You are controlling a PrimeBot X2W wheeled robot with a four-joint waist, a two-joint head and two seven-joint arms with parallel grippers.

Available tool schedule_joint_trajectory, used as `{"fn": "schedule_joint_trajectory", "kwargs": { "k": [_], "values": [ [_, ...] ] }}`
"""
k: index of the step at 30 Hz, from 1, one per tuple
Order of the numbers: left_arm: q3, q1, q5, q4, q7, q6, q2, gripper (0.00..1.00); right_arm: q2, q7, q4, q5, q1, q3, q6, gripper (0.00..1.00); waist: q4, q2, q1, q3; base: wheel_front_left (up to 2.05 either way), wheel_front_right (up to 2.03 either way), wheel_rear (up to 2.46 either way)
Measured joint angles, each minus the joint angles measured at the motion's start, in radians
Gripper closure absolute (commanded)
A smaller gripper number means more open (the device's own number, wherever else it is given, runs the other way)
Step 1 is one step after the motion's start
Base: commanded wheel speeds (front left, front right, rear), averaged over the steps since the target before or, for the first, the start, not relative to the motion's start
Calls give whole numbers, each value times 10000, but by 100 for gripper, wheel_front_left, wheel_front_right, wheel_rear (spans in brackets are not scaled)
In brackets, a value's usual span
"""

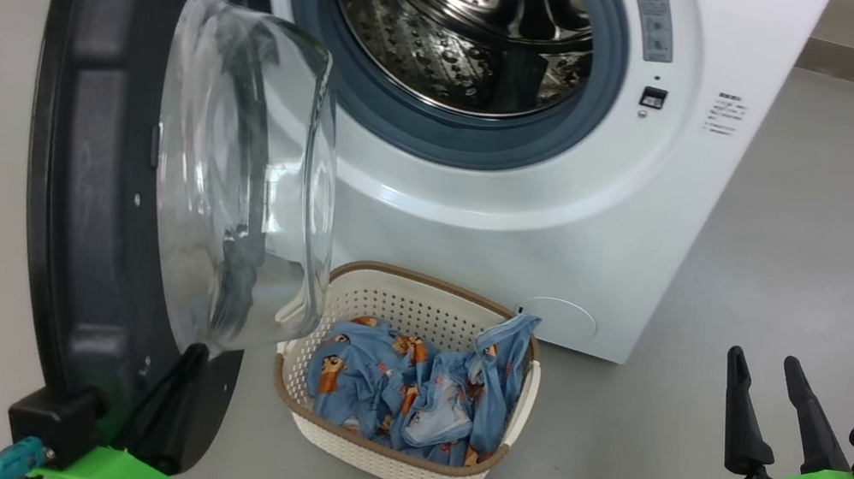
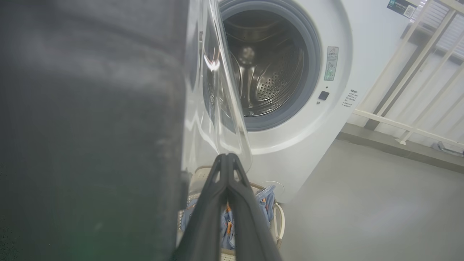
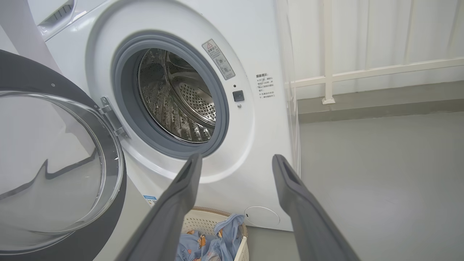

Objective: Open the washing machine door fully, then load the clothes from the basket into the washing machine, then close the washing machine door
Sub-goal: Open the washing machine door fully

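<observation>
Floor (image 1: 824,254): grey and smooth, under the washer and the basket; pale railing (image 3: 328,54) along the wall behind, seen from the right wrist.
Washing machine (image 1: 658,209): white front-loader at the top centre of the head view; mouth uncovered, grey gasket (image 1: 445,134) ringing the perforated steel drum (image 1: 465,12).
Washing machine door (image 1: 89,131): swung out to the left on its hinge (image 3: 112,117), standing roughly square to the washer's front, matte black inner side turned toward the basket; clear glass bowl (image 1: 237,182) bulging from its centre.
Basket (image 1: 389,463): cream-white with a brown rim, on the floor just in front of the washer's lower front, beside the door's lower edge; far left corner overlapped by the glass bowl in the head view.
Clothes (image 1: 410,393): light blue with orange-brown bears, bundled inside the basket, one fold rising over the far right rim.
Left gripper (image 2: 227,157): low on the door's inner side, fingers pressed together with nothing between them, tips just under the glass bowl; contact with the door not decidable.
Right gripper (image 1: 764,358): lower right of the head view, well apart from basket and washer, fingers spread wide, nothing held.
</observation>
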Motion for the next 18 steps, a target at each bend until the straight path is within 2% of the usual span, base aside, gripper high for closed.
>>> {"fn": "schedule_joint_trajectory", "kwargs": {
  "k": [18],
  "values": [
    [830, -500, -119, 474, 836, 491, 961, 100, 42, 0, -73, -63, -6, -33, 0, 0, 921, 0, -1, 327, 0, 0, 0]
  ]
}}
